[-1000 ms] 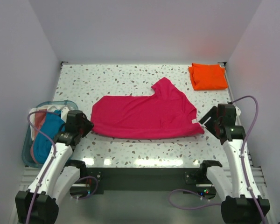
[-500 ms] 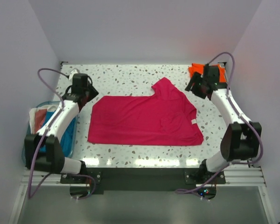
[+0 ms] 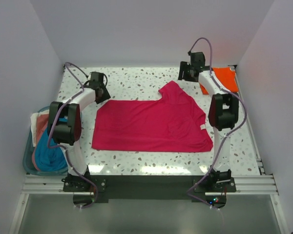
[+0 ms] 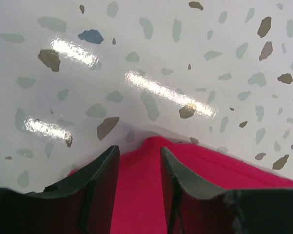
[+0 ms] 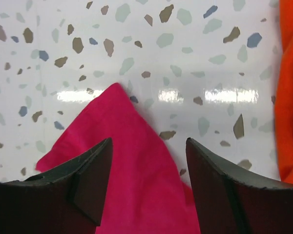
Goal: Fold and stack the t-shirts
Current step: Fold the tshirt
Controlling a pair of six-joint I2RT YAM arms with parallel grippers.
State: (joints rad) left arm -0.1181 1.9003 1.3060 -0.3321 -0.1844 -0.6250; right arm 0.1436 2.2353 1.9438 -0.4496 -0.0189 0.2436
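Lying flat on the speckled table [image 3: 132, 78], the magenta-pink t-shirt [image 3: 151, 126] fills the middle; the folded orange t-shirt [image 3: 223, 80] sits far right. The left gripper [image 4: 138, 151], fingers apart, straddles the pink shirt's far-left corner. The right gripper [image 5: 149, 146], also parted, hovers near its far sleeve tip.

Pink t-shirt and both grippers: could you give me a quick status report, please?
Left gripper open, at far left corner of pink t-shirt. Right gripper open, raised near its far tip. Shirt spread flat, unfolded. Orange t-shirt folded, apart at far right.
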